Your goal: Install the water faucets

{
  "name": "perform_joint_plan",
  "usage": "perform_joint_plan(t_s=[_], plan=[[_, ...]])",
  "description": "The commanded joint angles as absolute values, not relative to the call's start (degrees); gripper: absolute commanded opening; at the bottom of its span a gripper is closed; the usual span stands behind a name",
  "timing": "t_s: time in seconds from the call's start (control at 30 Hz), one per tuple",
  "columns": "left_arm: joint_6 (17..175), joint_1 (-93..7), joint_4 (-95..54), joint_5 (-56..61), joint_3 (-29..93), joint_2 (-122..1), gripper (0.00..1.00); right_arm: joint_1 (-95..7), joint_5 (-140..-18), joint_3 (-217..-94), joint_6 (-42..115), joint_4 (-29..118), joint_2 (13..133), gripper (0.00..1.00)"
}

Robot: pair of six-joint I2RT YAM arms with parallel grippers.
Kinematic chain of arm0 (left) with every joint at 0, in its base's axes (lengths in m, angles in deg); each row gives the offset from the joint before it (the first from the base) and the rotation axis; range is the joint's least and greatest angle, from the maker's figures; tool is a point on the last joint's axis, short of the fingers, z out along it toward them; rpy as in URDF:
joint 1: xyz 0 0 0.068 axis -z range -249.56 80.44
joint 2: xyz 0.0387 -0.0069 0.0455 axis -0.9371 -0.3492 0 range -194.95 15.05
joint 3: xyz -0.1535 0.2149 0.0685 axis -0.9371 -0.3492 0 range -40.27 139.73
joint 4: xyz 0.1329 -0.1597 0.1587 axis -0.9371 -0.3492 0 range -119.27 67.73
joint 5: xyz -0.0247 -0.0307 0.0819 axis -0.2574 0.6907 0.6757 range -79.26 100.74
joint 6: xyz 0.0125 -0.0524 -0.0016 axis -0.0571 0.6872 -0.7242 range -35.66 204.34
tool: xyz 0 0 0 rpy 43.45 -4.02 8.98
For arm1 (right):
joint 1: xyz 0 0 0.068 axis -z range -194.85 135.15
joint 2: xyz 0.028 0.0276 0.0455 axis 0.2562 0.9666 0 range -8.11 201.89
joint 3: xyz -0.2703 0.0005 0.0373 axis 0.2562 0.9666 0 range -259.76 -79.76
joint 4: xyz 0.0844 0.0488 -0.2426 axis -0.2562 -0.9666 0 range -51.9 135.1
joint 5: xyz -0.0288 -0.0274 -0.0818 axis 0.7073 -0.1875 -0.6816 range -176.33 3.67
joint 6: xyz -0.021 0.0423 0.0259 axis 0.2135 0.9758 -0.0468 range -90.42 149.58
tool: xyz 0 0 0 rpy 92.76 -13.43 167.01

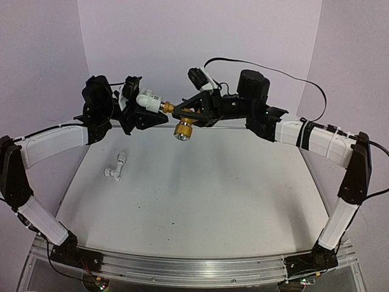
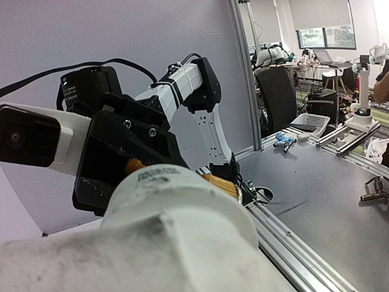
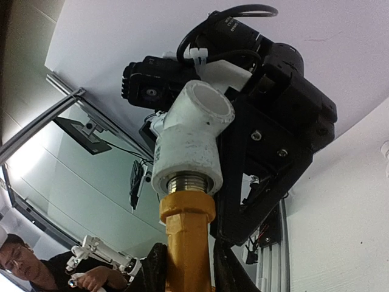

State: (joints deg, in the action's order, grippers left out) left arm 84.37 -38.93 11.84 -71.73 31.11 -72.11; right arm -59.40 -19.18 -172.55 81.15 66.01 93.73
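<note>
A white tabletop point(image 1: 200, 194) is lying between pale lavender walls point(image 1: 200, 36), and both arms are reaching up over its 12 o'clock edge, meeting in the air there.

The left gripper point(image 1: 137, 104) is coming in from 10 o'clock and is open beside a white elbow fitting point(image 1: 148, 99), whose free mouth is pointing away from the other arm. In the right wrist view that fitting point(image 3: 191, 140) is standing directly above the faucet, with the black left gripper body just behind it at 3 o'clock.

The right gripper point(image 1: 185, 113) is coming in from 2 o'clock and is grasping the yellow-gold faucet point(image 1: 183, 129); its dark fingers point(image 3: 228, 274) are pressing against both sides of the gold body point(image 3: 185, 243). The faucet's silvery threaded end is sitting in the fitting's lower mouth, with a few threads showing between the gold hex and the white rim. In the top view the faucet's gold spout with its silvery tip is hanging down toward 6 o'clock.

The white plastic faucet point(image 1: 117, 168) is lying on the tabletop at about 9 o'clock, well apart from both grippers.
</note>
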Motion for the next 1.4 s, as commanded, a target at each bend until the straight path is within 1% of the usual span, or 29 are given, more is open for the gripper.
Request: perform_joint_plan(t_s=[0.0,0.03,0.1,0.13,0.2,0.27,0.3,0.33,0.37,0.4,0.43,0.5,0.53,0.7,0.87,1.0,1.1,1.17,1.2,1.23,1.37], plan=[[94.21,-38.87,14.14,-66.97,33.72,-71.48,0.19,-57.32,-22.25,-170.11,86.95,71.53,92.09,0.0],[97.05,-38.89,14.11,-65.73,32.1,-70.55,0.3,-56.44,-22.98,-168.47,85.22,71.55,91.23,0.0],[102.05,-38.88,14.08,-62.88,27.11,-67.65,0.37,-55.32,-24.75,-166.01,79.47,71.47,89.32,0.0],[104.78,-38.89,14.06,-60.49,22.99,-65.2,0.43,-54.79,-26.87,-164.7,74.0,71.29,88.08,0.0],[109.68,-38.88,14.06,-57.79,16.91,-61.18,0.53,-54.29,-29.33,-163.39,68.63,70.28,86.65,0.0],[115.17,-38.89,14.04,-55.57,11.98,-57.05,0.59,-54.05,-31.91,-161.89,60.73,68.31,85.15,0.0],[118.6,-38.89,14.03,-52.9,10.09,-54.88,0.63,-54.05,-34.45,-161.28,56.66,66.22,84.36,0.0],[123.87,-38.89,14.04,-49.56,8.73,-52.49,0.65,-54.05,-35.76,-160.57,51.26,64.18,83.6,0.0],[129.86,-38.89,13.97,-43.07,7.2,-50.89,0.68,-54.05,-37.19,-159.51,47.1,63.28,82.93,0.0],[133.36,-38.93,13.8,-38.12,6.69,-50.57,0.7,-54.11,-37.74,-159.13,45.19,63.16,82.72,0.0],[141.16,-38.97,13.61,-34.81,6.85,-50.92,0.71,-54.36,-38.26,-158.66,42.31,63.12,82.49,0.0],[149.98,-38.9,13.58,-33.22,8.8,-53.3,0.72,-54.73,-40.02,-158.33,39.52,62.82,82.63,0.0],[153.49,-38.89,13.57,-34.26,10.51,-55.22,0.73,-54.84,-40.75,-158.47,38.53,62.58,82.86,0.0],[154.97,-38.72,13.58,-34.58,13.52,-59.03,0.75,-56.41,-41.72,-159.78,36.34,62.02,84.29,0.0],[151.53,-37.98,13.62,-34.85,15.39,-60.95,0.78,-57.57,-40.35,-160.66,36.29,60.83,85.5,0.0],[149.79,-37.45,13.63,-35.28,16.75,-62.24,0.77,-58.0,-38.91,-161.52,38.32,60.57,86.76,0.0],[148.11,-36.55,13.59,-36.2,17.24,-63.01,0.73,-58.0,-38.2,-162.24,40.1,60.57,87.56,0.0],[148.79,-36.43,13.63,-36.22,17.11,-63.68,0.63,-58.13,-37.91,-162.84,40.41,60.57,87.9,0.0],[149.16,-36.43,13.67,-36.39,17.11,-63.92,0.59,-58.14,-37.95,-162.89,40.33,60.5,87.94,0.0],[149.9,-36.43,13.64,-36.69,17.23,-64.47,0.51,-58.17,-38.11,-162.94,39.99,60.38,87.95,0.0],[154.64,-36.43,13.63,-36.65,17.47,-66.31,0.27,-58.71,-38.7,-163.37,35.53,57.97,87.85,0.0]])
